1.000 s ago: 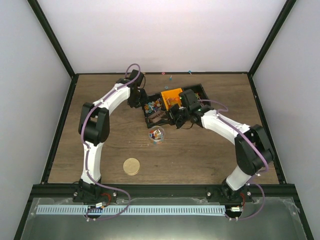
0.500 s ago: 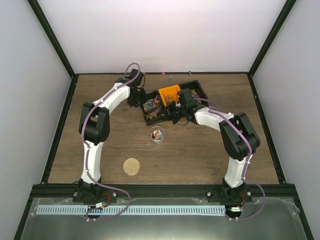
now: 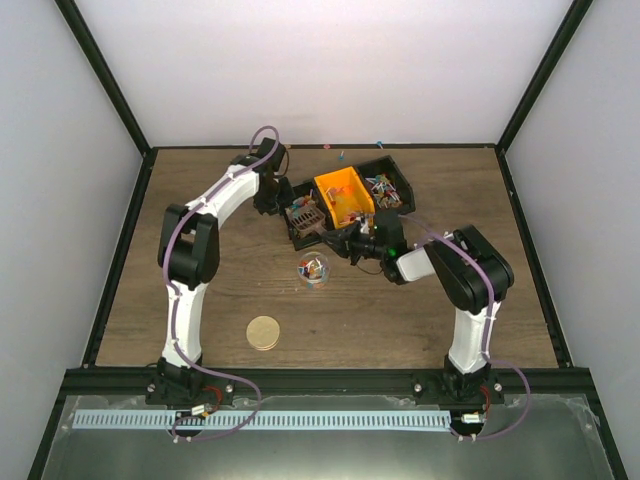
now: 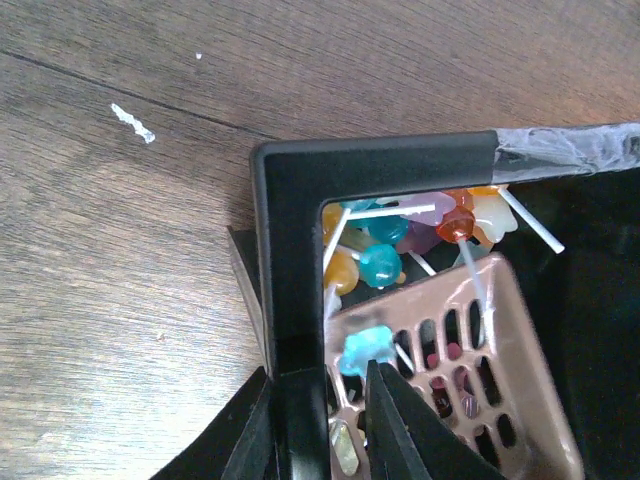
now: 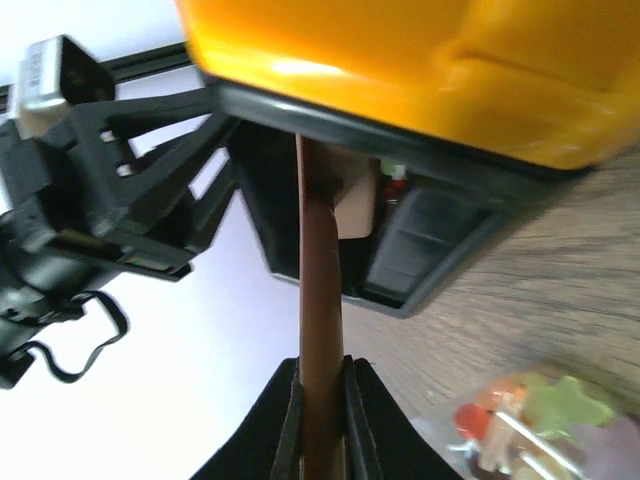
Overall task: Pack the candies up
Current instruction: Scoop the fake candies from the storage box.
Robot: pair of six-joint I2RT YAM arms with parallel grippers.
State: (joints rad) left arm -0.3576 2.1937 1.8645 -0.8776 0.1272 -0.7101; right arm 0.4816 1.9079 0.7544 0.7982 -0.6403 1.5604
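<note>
The candies are small lollipops in mixed colours. Some fill a corner of the black tray (image 4: 290,240) as a loose heap of candies (image 4: 385,255), and more candies (image 3: 383,187) lie in its right compartment. My left gripper (image 4: 320,400) is part open over the tray's left wall, one finger outside and one inside. A pinkish-brown slotted scoop (image 4: 480,370) leans in the tray. My right gripper (image 5: 322,400) is shut on the scoop's handle at the tray's near edge. From above, my right gripper (image 3: 345,240) sits below the scoop (image 3: 307,218).
An orange bin (image 3: 345,195) stands in the tray's middle. A clear round tub (image 3: 313,270) holding candies sits just in front of the tray, and a tan round lid (image 3: 264,332) lies nearer. A few loose candies (image 3: 342,155) lie by the back edge.
The right arm has folded in toward its base, its wrist dropping to the tray's near edge and uncovering the orange bin and right compartment. The left arm has not moved.
</note>
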